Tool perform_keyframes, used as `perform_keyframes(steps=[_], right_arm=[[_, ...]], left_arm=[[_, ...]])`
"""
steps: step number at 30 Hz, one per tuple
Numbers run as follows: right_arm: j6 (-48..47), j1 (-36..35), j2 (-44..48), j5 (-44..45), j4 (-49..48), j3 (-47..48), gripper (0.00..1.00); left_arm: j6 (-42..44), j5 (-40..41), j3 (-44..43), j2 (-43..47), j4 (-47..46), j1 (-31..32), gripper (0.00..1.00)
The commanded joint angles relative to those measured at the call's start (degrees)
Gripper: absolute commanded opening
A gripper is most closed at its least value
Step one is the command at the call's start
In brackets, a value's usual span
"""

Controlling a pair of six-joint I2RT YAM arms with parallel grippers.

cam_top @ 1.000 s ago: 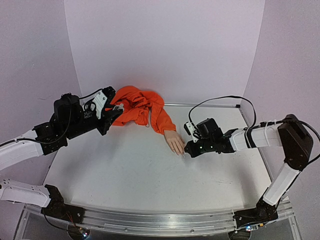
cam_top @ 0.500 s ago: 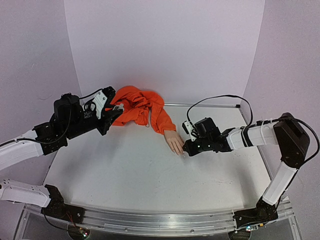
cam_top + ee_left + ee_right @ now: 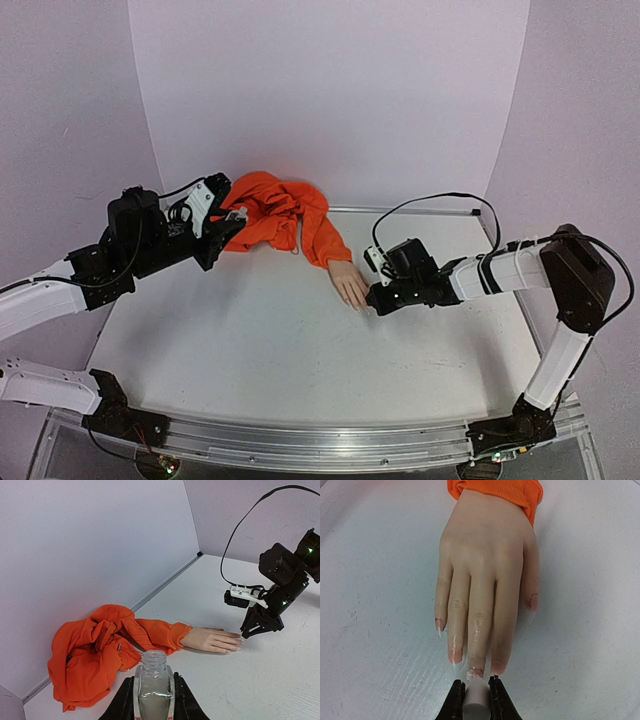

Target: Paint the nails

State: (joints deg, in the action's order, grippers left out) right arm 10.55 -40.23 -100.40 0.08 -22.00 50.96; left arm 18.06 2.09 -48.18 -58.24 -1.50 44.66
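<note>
Brush reached the nails
The right gripper, clenched on it, had edged in to the mannequin hand lying palm-down on the table (left gripper clamped the bottle); painting could likely begin.

Mannequin hand on table, sleeve behind-left; applicator in right pincer at nails; bottle in left pincer.

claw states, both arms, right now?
Left claw: shut on the clear bottle.
Right claw: shut on a whitish brush handle, its tip at the middle fingernail.
</note>
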Motion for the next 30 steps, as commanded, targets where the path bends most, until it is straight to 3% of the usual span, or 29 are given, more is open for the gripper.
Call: perform_keyframes(steps=[1,13,20,24,30], right_arm=[[0.5,-0.3,0.5,-1.0,0.1,0.3,0.00],[2.9,-0.7,5.5,-1.3,1.9,-2.0,0.00],[6.9,-0.8,15.4,-0.2,2.2,-1.1,0.00],[11.3,-0.9,21.4,-0.9,-1.6,-3.0,0.00],[17.3,-0.8,28.6,-8.7,-12.9,-8.3,0.00]], left_arm=[[-0.2,-0.4,-0.1,1.7,-2.9,-0.4,0.00],[-0.3,-1.3,0.4,3.0,-3.0,-0.4,0.00],[0.8,-5.7,0.7,3.8,-2.9,-0.4,0.00],[1.3,-8.7,1.4,4.6,-2.8,-0.4,0.00],[2.6,-17.0,2.1,4.5,-2.0,-0.3,0.00]])
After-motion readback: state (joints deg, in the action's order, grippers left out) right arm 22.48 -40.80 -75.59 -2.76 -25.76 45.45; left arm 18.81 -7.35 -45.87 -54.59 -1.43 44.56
